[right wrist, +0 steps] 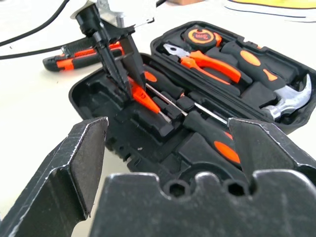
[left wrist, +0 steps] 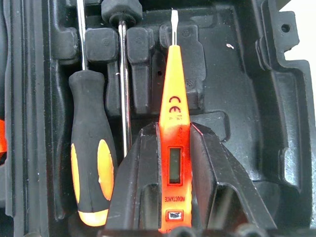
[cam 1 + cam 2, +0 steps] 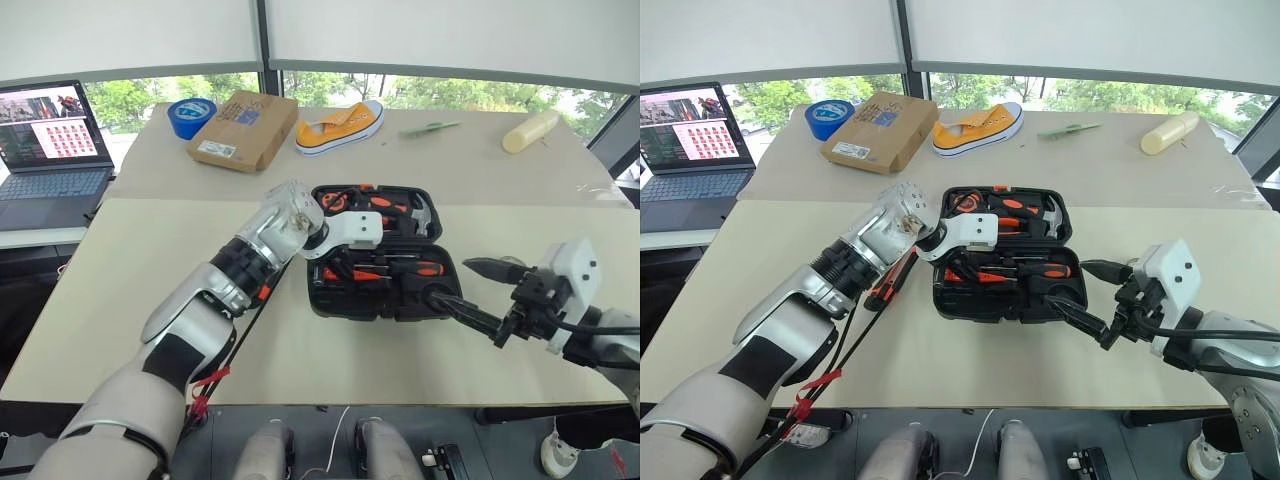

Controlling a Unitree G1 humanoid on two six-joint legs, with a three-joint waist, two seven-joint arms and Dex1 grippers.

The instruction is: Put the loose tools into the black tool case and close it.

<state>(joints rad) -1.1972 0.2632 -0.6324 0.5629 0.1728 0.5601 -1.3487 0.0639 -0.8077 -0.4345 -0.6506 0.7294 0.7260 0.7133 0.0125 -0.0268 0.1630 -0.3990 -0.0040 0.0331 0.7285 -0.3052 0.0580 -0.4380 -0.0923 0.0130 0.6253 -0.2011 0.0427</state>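
Slim orange screwdriver [image 2: 172,123], flat-tipped, with a small window in its handle, clamped between the left gripper [image 1: 123,74] fingers and lowered into the open black tool case [image 3: 380,300] mid-table. Beside it in a recess, a black-and-orange screwdriver [image 2: 91,163]. Right gripper [image 3: 470,285] spread wide, empty, near the case's right edge. Utility knife [image 1: 74,57] loose on the table.

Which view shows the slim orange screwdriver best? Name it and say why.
The left wrist view: the slim orange screwdriver runs up the middle, clamped by the left gripper over the black tool case. The right wrist view shows only an orange sliver; in the eye views the gripper partly hides it.
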